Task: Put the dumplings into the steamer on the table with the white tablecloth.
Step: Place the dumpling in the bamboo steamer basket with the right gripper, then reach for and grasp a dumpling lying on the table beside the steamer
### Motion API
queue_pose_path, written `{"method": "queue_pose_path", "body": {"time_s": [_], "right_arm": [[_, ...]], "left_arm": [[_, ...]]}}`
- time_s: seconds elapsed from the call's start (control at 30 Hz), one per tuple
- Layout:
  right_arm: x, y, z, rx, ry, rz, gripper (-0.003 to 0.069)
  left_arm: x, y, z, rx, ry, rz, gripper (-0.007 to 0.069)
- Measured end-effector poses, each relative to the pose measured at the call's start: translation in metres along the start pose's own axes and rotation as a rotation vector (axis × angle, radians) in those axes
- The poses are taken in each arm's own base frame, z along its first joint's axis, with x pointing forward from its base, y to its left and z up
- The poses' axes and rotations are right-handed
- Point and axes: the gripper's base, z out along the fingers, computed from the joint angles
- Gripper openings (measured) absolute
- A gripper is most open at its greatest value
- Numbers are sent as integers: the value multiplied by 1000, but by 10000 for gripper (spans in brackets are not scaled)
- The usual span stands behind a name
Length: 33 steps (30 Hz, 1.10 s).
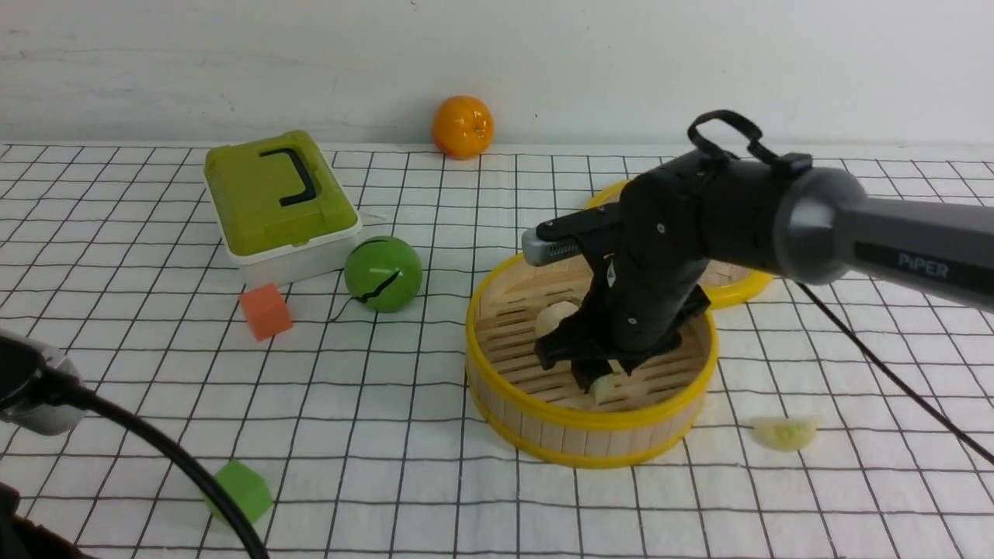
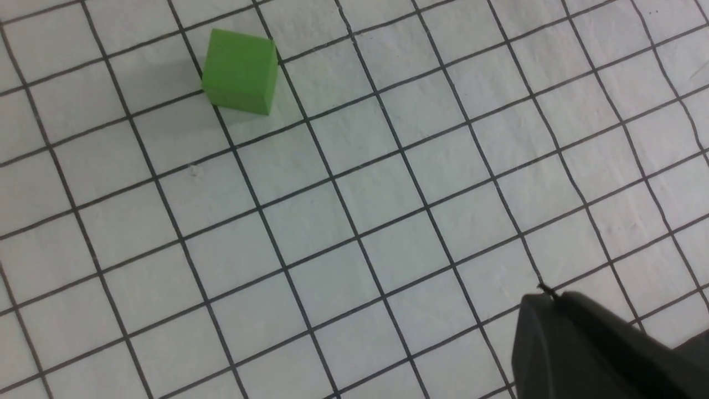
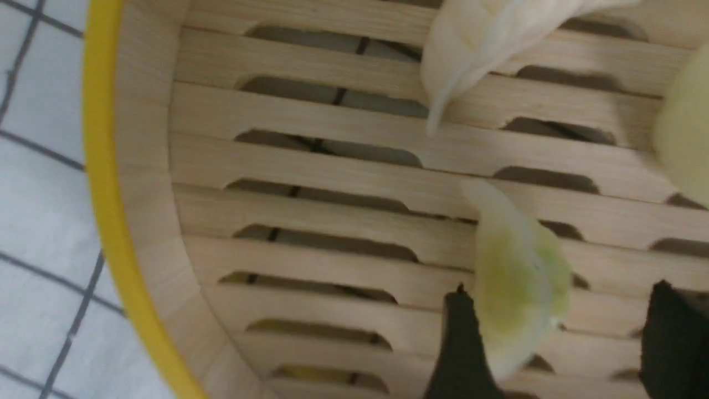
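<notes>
The steamer [image 1: 543,427] stands on the white grid tablecloth [image 1: 435,481], right of centre. My right gripper [image 1: 594,376] reaches down inside it, open. In the right wrist view a pale green dumpling [image 3: 515,282] lies on the slatted floor [image 3: 332,166] between the spread fingers [image 3: 460,343], against one of them. Two more dumplings [image 3: 476,39] [image 3: 687,138] lie farther in. In the front view two dumplings show in the steamer and another [image 1: 784,432] lies on the cloth to its right. My left gripper [image 2: 545,296] is shut and empty above the cloth.
A green cube [image 1: 242,491] [image 2: 241,72] lies at the front left. An orange cube [image 1: 265,311], a green ball [image 1: 383,273] and a green lidded box [image 1: 279,202] stand at the left. An orange [image 1: 463,126] sits by the wall. The flat lid [image 1: 730,283] lies behind the steamer.
</notes>
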Motion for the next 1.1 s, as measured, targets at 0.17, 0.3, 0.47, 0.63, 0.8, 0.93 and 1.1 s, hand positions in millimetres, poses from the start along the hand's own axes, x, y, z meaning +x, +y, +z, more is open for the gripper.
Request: {"method": "queue_pose_path", "body": {"time_s": [0.17,0.3,0.47,0.63,0.8,0.93,1.1], "right_arm": [[9,-26,-87,50,-54,-91,476],[38,-72,-97,78,5,-104,479],[58,-100,-71,70,77,-195,479],[67,-114,-30,21,102,-462,479],[67,-108,3,-59,104,-640,479],[72,-108,17,-93,152,-694,479],[74,-112,21,-68,195,-714,407]], "left_arm": [[1,0,0,-4,15,0,-13],[2,0,0,-2,19,-1,-13],[2,0,0,0,20,-3,-12],[0,-1,0,6,-6,-3,-12],[-1,-2,0,17,-9,-8,-10],[0,-4,0,46,1,-25,-6],[1,-6,0,71,9,-39,-2]]}}
